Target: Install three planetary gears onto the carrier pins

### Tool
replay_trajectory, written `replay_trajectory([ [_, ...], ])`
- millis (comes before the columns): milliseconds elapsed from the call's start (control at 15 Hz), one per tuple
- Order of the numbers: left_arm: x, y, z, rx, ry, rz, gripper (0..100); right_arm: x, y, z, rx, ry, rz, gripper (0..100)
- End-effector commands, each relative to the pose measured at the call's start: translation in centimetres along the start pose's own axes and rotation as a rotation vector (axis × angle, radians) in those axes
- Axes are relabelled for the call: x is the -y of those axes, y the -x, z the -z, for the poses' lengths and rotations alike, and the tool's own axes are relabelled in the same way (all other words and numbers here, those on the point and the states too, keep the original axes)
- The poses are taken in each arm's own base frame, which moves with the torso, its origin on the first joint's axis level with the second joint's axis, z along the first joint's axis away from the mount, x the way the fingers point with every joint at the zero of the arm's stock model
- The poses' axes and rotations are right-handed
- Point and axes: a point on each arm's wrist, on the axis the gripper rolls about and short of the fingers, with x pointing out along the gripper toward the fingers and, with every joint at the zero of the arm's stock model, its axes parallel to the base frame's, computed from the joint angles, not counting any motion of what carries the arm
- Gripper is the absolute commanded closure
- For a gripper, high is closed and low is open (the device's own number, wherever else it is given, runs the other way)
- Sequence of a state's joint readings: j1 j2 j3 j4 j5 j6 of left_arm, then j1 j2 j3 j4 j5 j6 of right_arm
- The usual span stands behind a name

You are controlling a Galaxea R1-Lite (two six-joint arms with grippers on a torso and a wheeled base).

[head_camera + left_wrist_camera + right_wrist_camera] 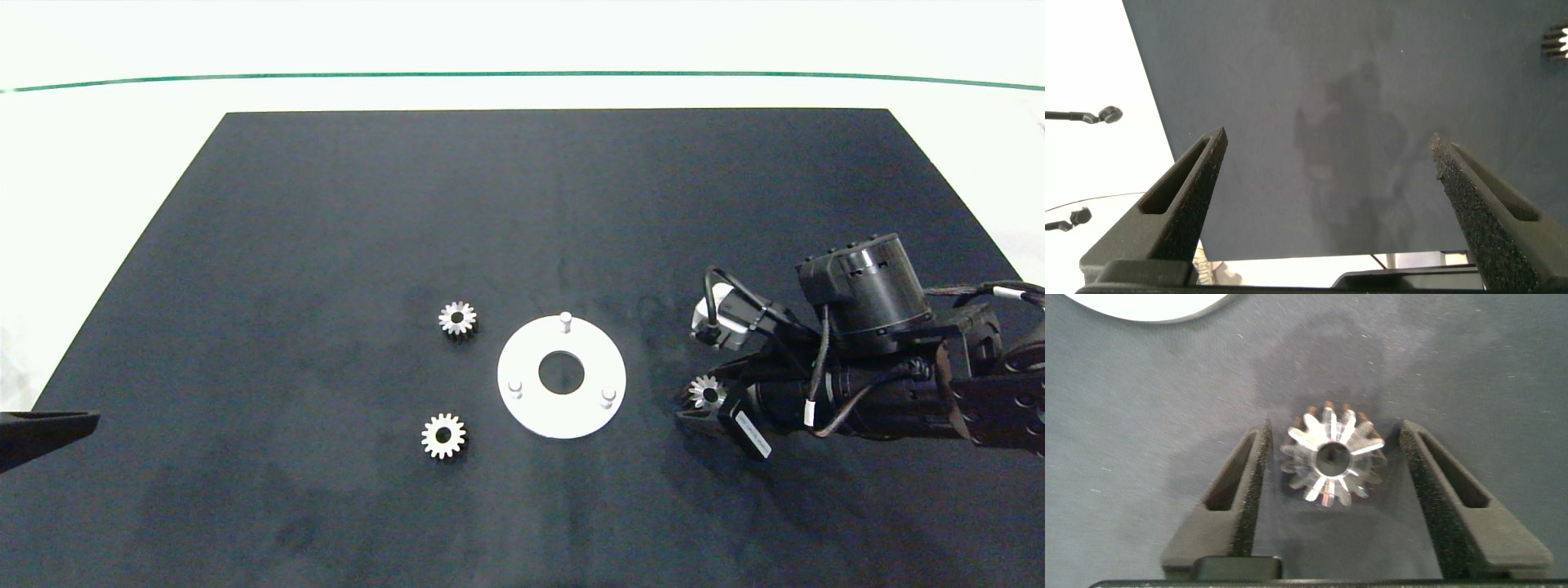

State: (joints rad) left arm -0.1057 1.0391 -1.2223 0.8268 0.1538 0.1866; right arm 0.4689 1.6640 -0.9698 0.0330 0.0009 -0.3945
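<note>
- Step: first pickup; right gripper [1331, 457] straddles a gear [1331, 456] on the mat [326, 245], just right of the disc [531, 408]; fingers apart, small gaps each side, not clamped
- All three pins [565, 318] bare; two other gears [457, 318] lie left of the disc
- Next: close on the teeth, lift, line bore up over a pin
- Left gripper [1327, 147] parked at the mat's left edge, spread wide, empty
- Head view: right fingers mostly hidden under the arm
</note>
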Motion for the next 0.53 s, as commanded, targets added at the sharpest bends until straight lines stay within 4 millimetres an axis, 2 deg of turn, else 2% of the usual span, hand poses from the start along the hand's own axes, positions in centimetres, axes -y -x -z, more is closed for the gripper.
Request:
replay_trajectory([
  [67,0.02,0.09,0.11,-0.002,-0.002,0.001,0,0.06,0.14,-0.02,0.001,0.016,0.009,43],
  [533,0.11,0.31,0.15,0.007,-0.009,0.01,0,-0.26,-0.06,0.45,-0.021,0.021,0.002,57],
])
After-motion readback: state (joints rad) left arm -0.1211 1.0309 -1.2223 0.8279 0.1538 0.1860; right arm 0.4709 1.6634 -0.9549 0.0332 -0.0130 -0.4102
